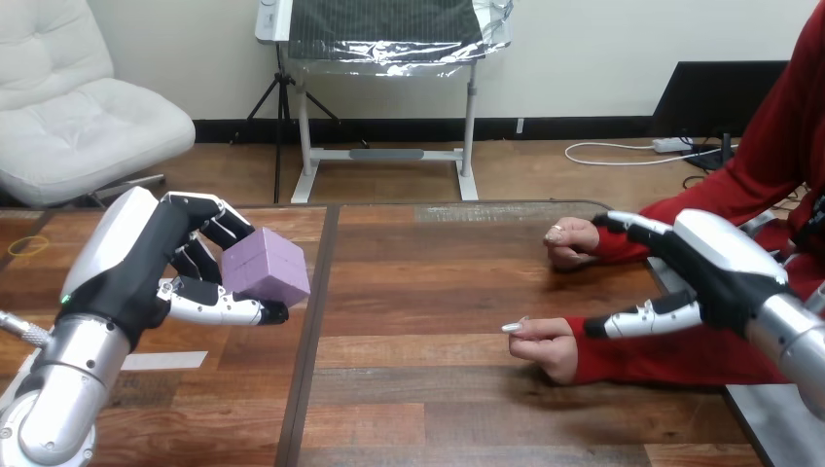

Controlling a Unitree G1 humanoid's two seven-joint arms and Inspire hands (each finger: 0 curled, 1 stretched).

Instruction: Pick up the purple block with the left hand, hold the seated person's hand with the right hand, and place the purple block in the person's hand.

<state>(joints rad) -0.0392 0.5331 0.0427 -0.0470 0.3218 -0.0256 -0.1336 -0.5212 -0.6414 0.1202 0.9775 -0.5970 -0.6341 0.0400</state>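
Observation:
My left hand is shut on the purple block, with fingers over its top and the thumb under it, lifted above the left part of the table. The person's two hands rest on the table at the right, both loosely closed: the far hand and the near hand. My right hand hovers over the red sleeves behind them, open. Its fingers reach along the far wrist. Its thumb lies along the near sleeve, and I cannot tell if it touches.
A dark seam runs front to back between two wooden tabletops. A yellow rubber band lies at the far left, and a strip of white tape is beside my left forearm.

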